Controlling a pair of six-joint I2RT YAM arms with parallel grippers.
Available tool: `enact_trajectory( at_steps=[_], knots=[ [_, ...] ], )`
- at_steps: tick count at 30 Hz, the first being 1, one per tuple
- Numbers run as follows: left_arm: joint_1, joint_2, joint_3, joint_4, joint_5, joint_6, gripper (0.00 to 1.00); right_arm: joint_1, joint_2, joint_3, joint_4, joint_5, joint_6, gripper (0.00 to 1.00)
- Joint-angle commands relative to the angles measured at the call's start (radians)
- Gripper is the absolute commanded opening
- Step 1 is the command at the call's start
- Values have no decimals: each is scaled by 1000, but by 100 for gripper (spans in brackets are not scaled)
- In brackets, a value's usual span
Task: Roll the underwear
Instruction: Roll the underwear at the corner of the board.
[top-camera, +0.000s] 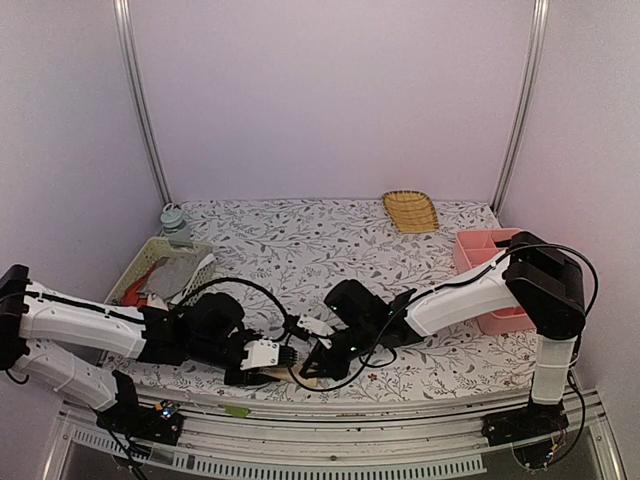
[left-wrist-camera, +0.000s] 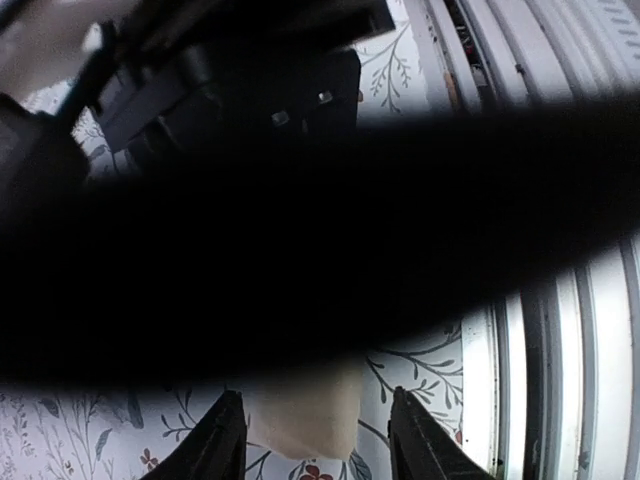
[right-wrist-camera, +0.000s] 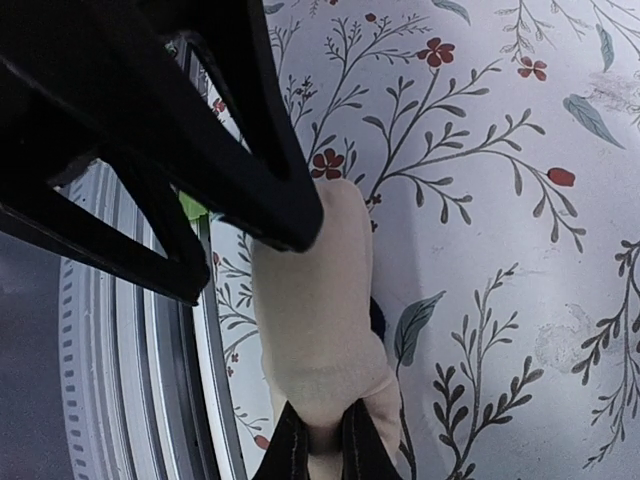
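Table (top-camera: 300, 240): floral-patterned, filling the middle of the top view.
Left gripper (left-wrist-camera: 315, 402): fingers apart, either side of the beige underwear (right-wrist-camera: 310, 320).
Right gripper (right-wrist-camera: 322, 440): clamped on the bundle's other end.
Beige underwear: narrow bundle, lower centre of the top view, near the table's front edge.

Underwear (right-wrist-camera: 320, 330) lies on table (top-camera: 300, 240) at near edge, btwn my L gripper (left-wrist-camera: 315, 430) on its left & R gripper (right-wrist-camera: 320, 450) on its right. Basket (top-camera: 185, 243) w/ clothes (top-camera: 170, 275) in it at left, bottle (top-camera: 175, 222) just behind. Tray (top-camera: 410, 212) back right; bin (top-camera: 470, 262) at right edge, nearer than tray.
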Motion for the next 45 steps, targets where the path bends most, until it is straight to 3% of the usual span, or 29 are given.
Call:
enact_trajectory(
  at_steps=[1, 8, 13, 20, 23, 25, 29, 36, 45],
  knots=[
    [-29, 98, 55, 45, -30, 45, 47, 9, 66, -19, -123, 20, 7, 0],
    [-32, 198, 75, 62, -47, 69, 40, 9, 57, -17, -125, 29, -8, 0],
    [-32, 226, 75, 40, -45, 75, 27, 8, 43, -14, -123, 29, -24, 0],
    [-33, 293, 106, -36, -50, 39, 16, 7, -30, -32, -86, 95, -48, 0],
    [-33, 328, 127, -74, -49, 27, 9, 5, -80, -34, -84, 158, -79, 11],
    [-33, 357, 149, -100, -42, 16, 6, 3, -134, -47, -81, 219, -91, 25],
    [-30, 416, 195, -166, -2, -3, 2, 5, -339, -170, -22, 341, -57, 36],
    [-10, 468, 250, -253, 91, -28, 0, 18, -547, -338, -41, 482, -47, 40],
    [57, 559, 378, -413, 263, -39, 0, 210, -512, -345, -50, 600, -100, 39]
  ],
)
